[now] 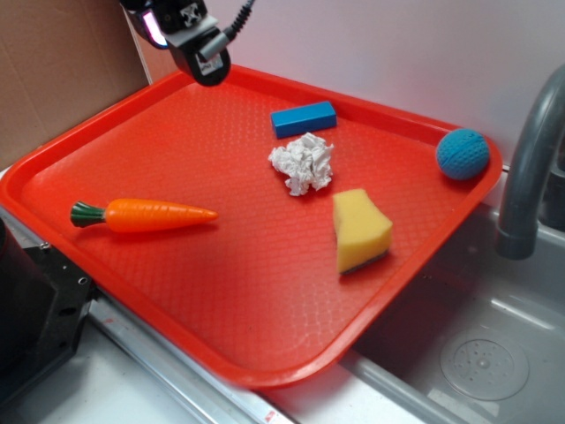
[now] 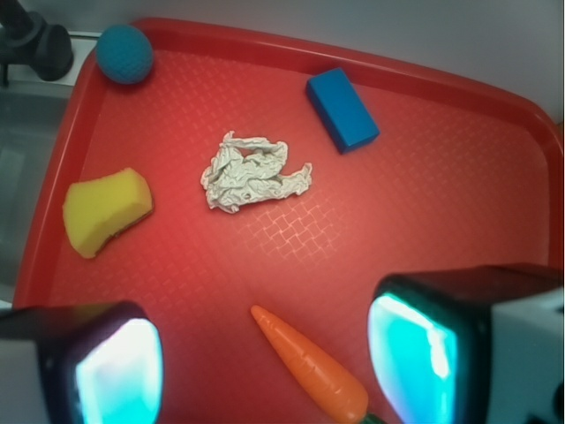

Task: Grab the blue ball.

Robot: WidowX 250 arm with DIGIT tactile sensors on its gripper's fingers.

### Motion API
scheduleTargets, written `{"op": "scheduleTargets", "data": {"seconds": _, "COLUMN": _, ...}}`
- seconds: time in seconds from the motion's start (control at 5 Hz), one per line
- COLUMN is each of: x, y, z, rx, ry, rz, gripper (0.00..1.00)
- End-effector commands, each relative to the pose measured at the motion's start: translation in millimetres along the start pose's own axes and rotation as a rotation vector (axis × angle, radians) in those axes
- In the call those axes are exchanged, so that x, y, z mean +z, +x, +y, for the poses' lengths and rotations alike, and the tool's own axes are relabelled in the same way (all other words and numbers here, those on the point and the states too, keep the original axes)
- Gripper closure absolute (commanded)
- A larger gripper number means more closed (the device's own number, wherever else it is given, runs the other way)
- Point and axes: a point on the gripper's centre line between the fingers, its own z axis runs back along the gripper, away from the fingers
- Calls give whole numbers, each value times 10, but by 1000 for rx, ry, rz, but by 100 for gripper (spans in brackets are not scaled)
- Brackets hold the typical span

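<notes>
Your gripper (image 2: 265,362) hangs with fingers spread, holding nothing, above the red tray (image 1: 265,353). The blue ball (image 1: 463,154) sits in the tray's far corner; being round, it has no long axis.

A red tray (image 1: 132,141) carries a toy carrot (image 1: 141,215), a crumpled paper wad (image 1: 303,162), a yellow sponge wedge (image 1: 360,230) and a flat blue block (image 1: 304,118). A grey faucet (image 1: 528,159) stands beside the sink (image 1: 459,353).
</notes>
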Motion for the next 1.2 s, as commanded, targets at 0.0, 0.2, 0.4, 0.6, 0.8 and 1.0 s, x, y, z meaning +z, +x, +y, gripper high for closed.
{"op": "scheduleTargets", "data": {"seconds": 0.0, "x": 78, "y": 58, "z": -24, "rx": 6, "ry": 2, "rz": -30, "gripper": 0}}
{"op": "scheduleTargets", "data": {"seconds": 0.2, "x": 12, "y": 246, "z": -252, "rx": -69, "ry": 42, "rz": -21, "gripper": 0}}
{"op": "scheduleTargets", "data": {"seconds": 0.4, "x": -190, "y": 502, "z": -412, "rx": -141, "ry": 12, "rz": -17, "gripper": 0}}
{"op": "scheduleTargets", "data": {"seconds": 0.6, "x": -417, "y": 681, "z": -430, "rx": -111, "ry": -46, "rz": 0, "gripper": 0}}
{"op": "scheduleTargets", "data": {"seconds": 0.8, "x": -765, "y": 910, "z": -424, "rx": 44, "ry": -75, "rz": -50, "gripper": 0}}
{"op": "scheduleTargets", "data": {"seconds": 1.0, "x": -930, "y": 999, "z": -492, "rx": 156, "ry": -139, "rz": -44, "gripper": 0}}
